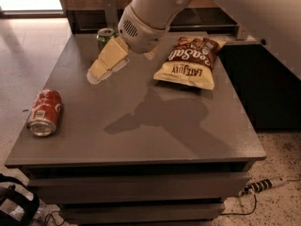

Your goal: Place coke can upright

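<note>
In the middle of the scene, a grey table (141, 140) takes up most of the view. Over its far side the robot's white arm (150, 13) reaches down from above. To the right of the arm, a bag of chips (188, 62) lies flat on the table.

The gripper (101, 68) hangs above the far-left part of the table, angled down and to the left. It is open.

The coke can (44, 112) lies on its side close to the left edge, well apart from the gripper, with one silver end facing near. A green can (105, 36) stands at the far edge, just behind the gripper.

The likely trouble is the round can rolling. A nudge from a poorly lined-up approach could send it off the left edge, and a grip across its length would leave it hard to stand up.
</note>
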`<state>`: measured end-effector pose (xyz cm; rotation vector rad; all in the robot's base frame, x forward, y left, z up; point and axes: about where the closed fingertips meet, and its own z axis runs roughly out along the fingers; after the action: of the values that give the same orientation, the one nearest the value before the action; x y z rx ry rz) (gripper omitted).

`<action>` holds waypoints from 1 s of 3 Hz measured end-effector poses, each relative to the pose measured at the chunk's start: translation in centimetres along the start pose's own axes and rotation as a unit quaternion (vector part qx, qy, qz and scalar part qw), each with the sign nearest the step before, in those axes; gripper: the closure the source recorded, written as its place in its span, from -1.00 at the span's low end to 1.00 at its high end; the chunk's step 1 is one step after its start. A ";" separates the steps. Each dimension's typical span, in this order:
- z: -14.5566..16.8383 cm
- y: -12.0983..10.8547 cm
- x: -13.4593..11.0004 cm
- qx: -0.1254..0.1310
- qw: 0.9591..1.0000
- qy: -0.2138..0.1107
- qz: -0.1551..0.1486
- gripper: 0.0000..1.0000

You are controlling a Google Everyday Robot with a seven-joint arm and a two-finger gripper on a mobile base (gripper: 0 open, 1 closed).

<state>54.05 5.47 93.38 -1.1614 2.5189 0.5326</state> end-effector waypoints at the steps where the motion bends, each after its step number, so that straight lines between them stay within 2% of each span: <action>1: 1.4 0.2 -2.4 0.022 0.998 0.026 0.050 -1.00; 2: 3.1 1.3 -4.9 0.048 0.993 0.066 0.086 -1.00; 3: 5.9 2.7 -7.0 0.060 0.985 0.109 0.121 -1.00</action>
<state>57.07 14.42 91.71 -0.9191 2.8567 0.3178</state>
